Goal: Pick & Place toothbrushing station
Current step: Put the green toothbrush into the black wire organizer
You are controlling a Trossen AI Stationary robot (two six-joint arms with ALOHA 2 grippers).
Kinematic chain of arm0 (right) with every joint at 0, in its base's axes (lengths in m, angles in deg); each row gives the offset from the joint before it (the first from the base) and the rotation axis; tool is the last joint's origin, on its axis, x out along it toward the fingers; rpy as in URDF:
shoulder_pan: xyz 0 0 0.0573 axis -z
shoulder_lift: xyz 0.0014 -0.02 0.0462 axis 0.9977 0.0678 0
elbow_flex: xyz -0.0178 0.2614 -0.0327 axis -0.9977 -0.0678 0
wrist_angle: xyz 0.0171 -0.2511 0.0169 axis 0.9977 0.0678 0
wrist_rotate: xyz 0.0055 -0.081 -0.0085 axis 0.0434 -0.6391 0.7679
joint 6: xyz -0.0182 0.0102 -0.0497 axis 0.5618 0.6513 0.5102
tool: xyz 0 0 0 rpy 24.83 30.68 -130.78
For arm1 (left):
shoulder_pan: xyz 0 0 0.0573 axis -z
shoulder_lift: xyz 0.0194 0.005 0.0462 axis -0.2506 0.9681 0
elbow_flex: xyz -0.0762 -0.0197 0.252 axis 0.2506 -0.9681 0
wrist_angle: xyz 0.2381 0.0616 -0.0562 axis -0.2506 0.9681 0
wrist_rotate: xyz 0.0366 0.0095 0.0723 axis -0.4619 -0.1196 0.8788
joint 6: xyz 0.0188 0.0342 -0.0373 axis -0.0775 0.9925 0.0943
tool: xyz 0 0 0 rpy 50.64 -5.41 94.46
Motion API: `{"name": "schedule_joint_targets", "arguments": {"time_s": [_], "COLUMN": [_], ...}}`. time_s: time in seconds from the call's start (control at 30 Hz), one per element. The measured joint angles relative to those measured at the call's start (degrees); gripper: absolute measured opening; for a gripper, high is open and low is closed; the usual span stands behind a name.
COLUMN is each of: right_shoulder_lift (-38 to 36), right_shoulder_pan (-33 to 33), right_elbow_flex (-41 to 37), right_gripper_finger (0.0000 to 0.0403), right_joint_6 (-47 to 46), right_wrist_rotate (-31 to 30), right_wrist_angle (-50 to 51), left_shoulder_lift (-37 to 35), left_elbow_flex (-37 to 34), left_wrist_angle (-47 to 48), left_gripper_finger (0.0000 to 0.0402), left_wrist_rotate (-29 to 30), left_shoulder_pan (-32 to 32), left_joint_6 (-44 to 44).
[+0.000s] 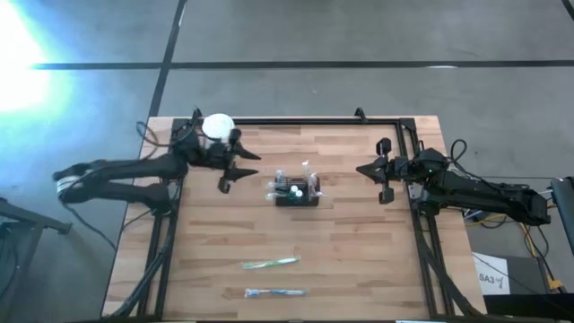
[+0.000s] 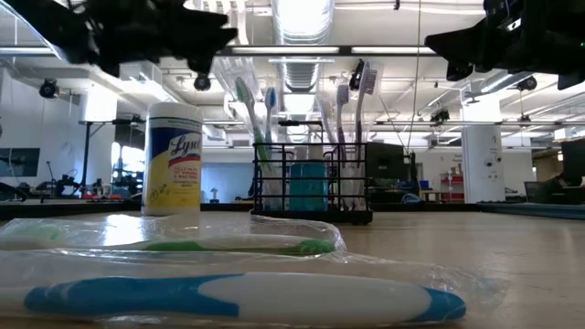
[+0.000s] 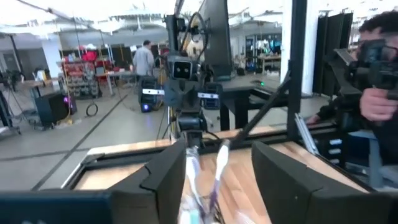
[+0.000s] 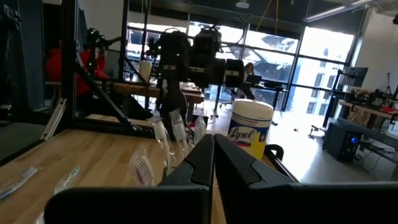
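The toothbrushing station point(image 1: 296, 191) is a small black wire-mesh caddy holding several upright toothbrushes and a teal cup. It stands on its base at the table's middle and also shows in the low view point(image 2: 311, 187). My left gripper point(image 1: 239, 170) is open, left of the caddy and above the table, its fingers pointing toward it. In the left wrist view point(image 3: 214, 162) the brush tops point(image 3: 205, 180) show between the fingers. My right gripper point(image 1: 363, 169) is shut and empty, right of the caddy, in the air. In the right wrist view point(image 4: 213, 149) it points at the caddy point(image 4: 177, 130).
A white-lidded jar with a yellow label point(image 1: 218, 126) stands at the far left behind my left arm point(image 2: 174, 157). Two wrapped toothbrushes lie near the front edge, a green one point(image 1: 269, 263) and a blue one point(image 1: 275, 292). A person point(image 3: 379, 74) is beyond the table.
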Motion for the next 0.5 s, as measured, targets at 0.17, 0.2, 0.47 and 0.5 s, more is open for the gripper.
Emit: {"name": "schedule_joint_targets", "arguments": {"time_s": [0.17,0.2,0.47,0.5], "right_shoulder_lift": [0.0,0.0,0.8,0.8], "right_shoulder_pan": [0.0,0.0,0.0,0.0], "right_elbow_flex": [0.0,0.0,0.0,0.0], "right_gripper_finger": [0.0008,0.0008,0.0008,0.0008], "right_joint_6": [0.0,0.0,0.3,0.3], "right_wrist_rotate": [0.0,0.0,0.0,0.0], "right_wrist_angle": [0.1,0.1,-0.5,-0.5], "left_shoulder_lift": [-13.6,-15.7,-26.1,-27.0], "left_elbow_flex": [0.0,0.0,-4.8,-6.2], "left_wrist_angle": [19.4,22.7,32.1,30.9], "left_gripper_finger": [0.0127,0.0109,0.0009,0.0009], "left_wrist_rotate": [2.5,3.9,13.5,14.5], "left_shoulder_pan": [0.3,0.5,4.9,5.4], "left_joint_6": [2.5,2.7,2.9,2.9]}}
